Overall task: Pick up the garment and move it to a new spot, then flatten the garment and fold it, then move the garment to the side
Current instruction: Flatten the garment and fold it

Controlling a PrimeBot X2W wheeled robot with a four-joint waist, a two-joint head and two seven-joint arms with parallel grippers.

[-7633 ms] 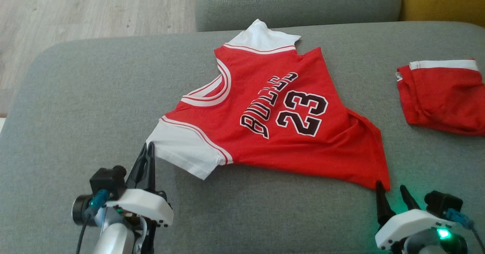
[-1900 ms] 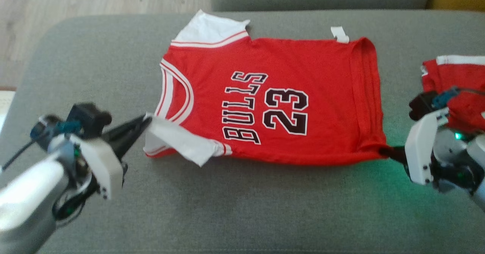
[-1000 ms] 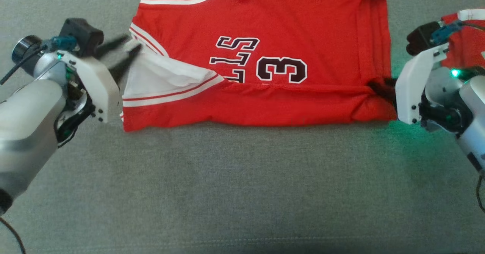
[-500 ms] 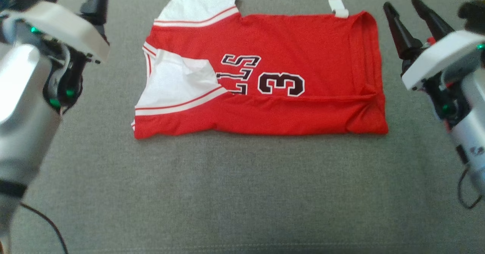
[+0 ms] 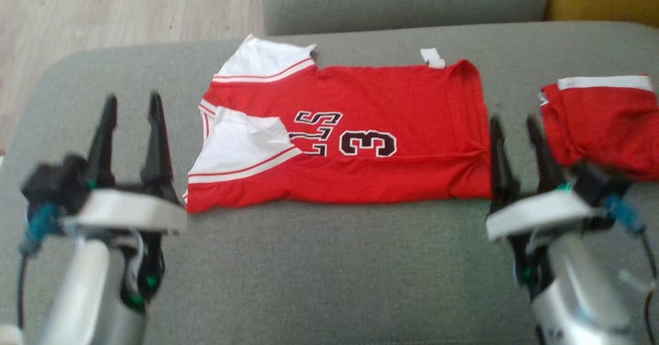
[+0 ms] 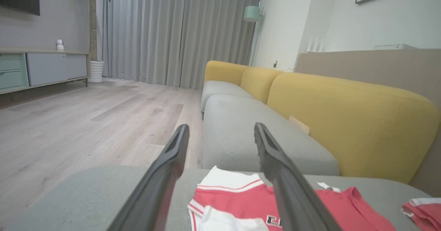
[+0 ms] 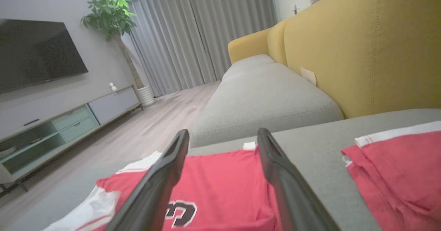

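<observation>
Soft, even light fills the room and leaves no hard shadows on the grey sofa seat (image 5: 329, 262). The head view is smeared by motion: the left gripper (image 5: 132, 98) and right gripper (image 5: 513, 122) are blurred, and the red jersey (image 5: 391, 92) looks soft. Both wrist views are sharper though slightly hazy. A thin bright strip runs along the top of the curtain (image 6: 165, 34), and the near fingers (image 6: 155, 189) stretch and lose focus toward the bottom edge.

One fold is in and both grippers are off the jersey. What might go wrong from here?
1. The open right gripper sits between the jersey and another red garment; reaching in, it might snag that garment.
2. The white sleeve folded over the jersey's front lies rumpled, so the next fold may trap a crease.
3. The open left gripper might pinch only the top layer and undo the fold.
</observation>
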